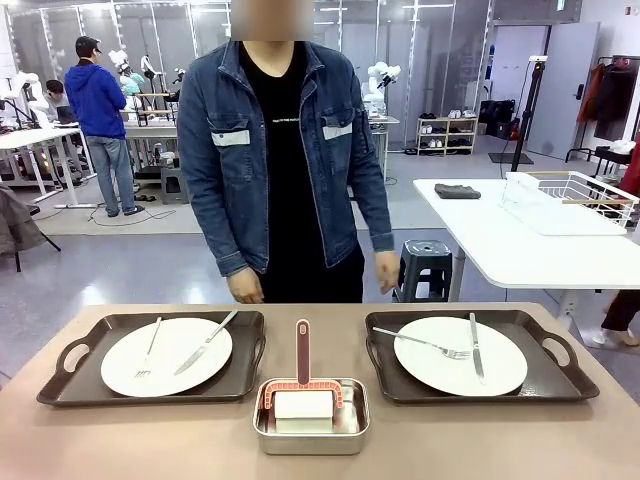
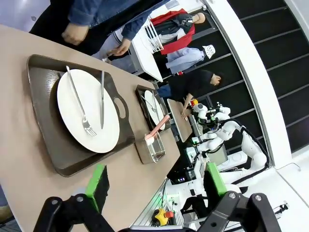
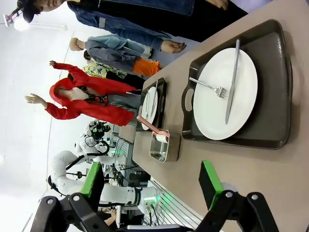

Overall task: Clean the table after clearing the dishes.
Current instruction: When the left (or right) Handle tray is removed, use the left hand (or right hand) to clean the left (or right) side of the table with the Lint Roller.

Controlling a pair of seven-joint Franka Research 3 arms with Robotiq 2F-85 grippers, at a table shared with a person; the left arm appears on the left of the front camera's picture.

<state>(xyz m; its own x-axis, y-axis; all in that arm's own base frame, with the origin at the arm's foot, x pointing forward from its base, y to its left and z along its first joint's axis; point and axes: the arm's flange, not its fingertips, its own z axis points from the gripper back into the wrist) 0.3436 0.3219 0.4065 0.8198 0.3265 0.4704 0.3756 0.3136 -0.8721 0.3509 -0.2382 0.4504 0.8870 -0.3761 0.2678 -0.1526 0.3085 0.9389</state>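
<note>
We find the left tray [image 1: 85,340] and right tray [image 1: 548,352] on the desk [image 1: 150,440], uncleared, so wiping must wait. Between them a steel pan [image 1: 311,441] holds the red-handled scrubber [image 1: 303,355], ready for cleaning. Our left fingers [image 2: 99,186] and right fingers [image 3: 93,182] hang released and empty above the desk.

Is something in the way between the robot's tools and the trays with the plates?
Nothing that I can see. The left tool is open, with bare table between it and the left tray. The right tool is open too, with bare table before the right tray. The steel pan sits aside, between the trays.
</note>
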